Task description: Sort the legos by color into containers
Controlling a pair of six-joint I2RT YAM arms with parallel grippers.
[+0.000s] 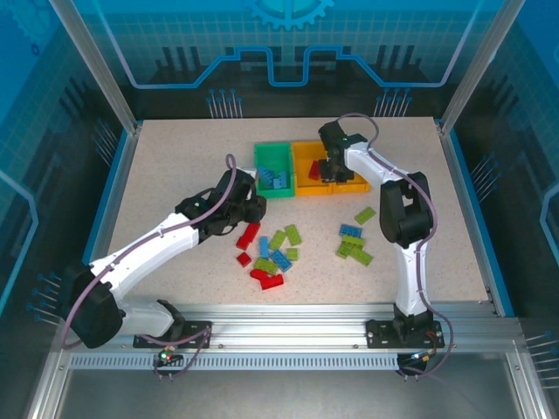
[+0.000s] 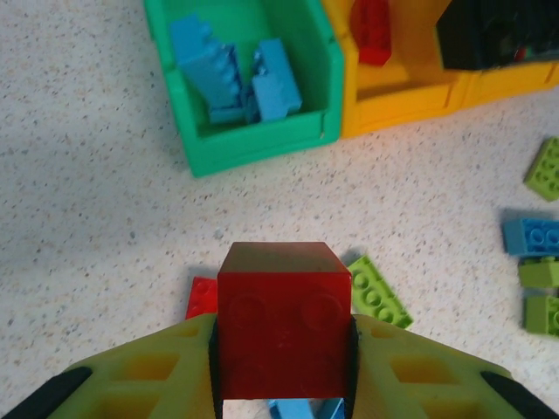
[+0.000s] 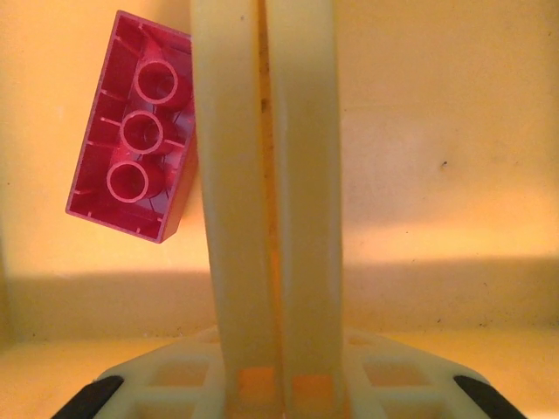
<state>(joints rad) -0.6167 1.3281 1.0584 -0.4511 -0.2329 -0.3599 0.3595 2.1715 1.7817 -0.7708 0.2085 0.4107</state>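
Legos (image 1: 272,249) from above: strewn nearer than green bin (image 1: 271,147). Left wrist: red lego (image 2: 281,319) clamped in left gripper (image 2: 281,358), short of green bin. Right wrist: right gripper (image 3: 265,35) fingers closed on the touching walls of two orange bins; upturned red brick (image 3: 131,175) alongside, inside orange bin (image 3: 437,131) adjoining green bin.

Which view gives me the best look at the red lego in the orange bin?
Right wrist: the red lego sits close up, underside facing the camera, beside the right hand. Left wrist catches it small, at the frame's top edge. Top external shows a red sliver partly hidden by that hand.
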